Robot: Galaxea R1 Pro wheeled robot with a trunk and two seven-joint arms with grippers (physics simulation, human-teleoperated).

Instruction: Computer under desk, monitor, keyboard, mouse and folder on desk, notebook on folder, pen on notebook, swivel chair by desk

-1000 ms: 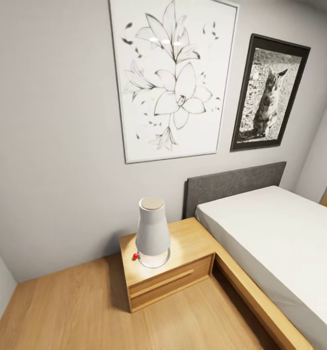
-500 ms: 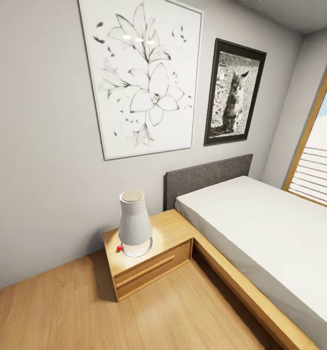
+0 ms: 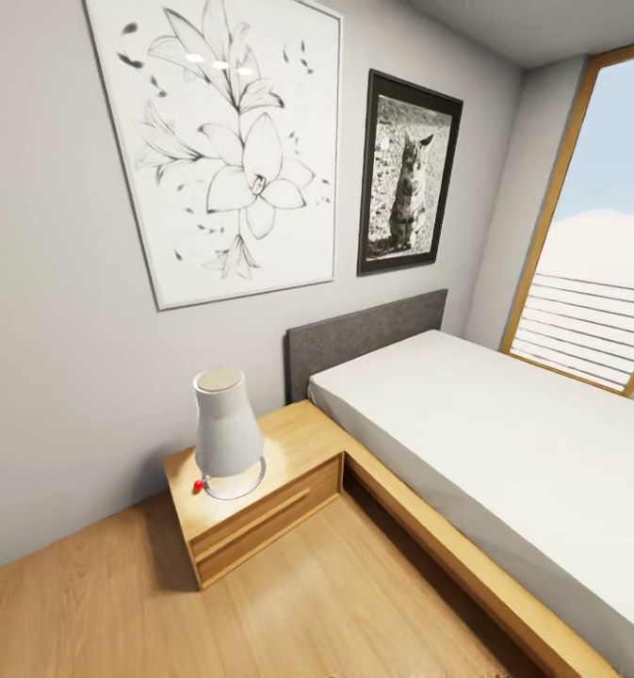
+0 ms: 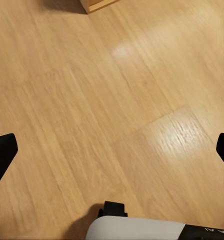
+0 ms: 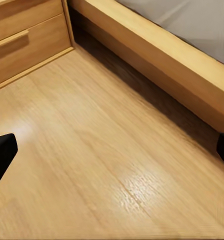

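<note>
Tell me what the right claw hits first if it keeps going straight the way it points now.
Most likely the wooden floor: the right claw stands wide open over bare boards, holding nothing. The bed frame and the nightstand drawer lie off to the sides of that line. Depth is unclear.

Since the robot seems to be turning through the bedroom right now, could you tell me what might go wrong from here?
The low light-wood nightstand and the wooden bed frame stand close ahead, so driving forward could bump the base into them. The white vase-shaped lamp stands on the nightstand and might topple if it is knocked. Both open grippers, left gripper and right gripper, hang above the wooden floor, and the right one could clip the bed frame in a tight turn.
</note>
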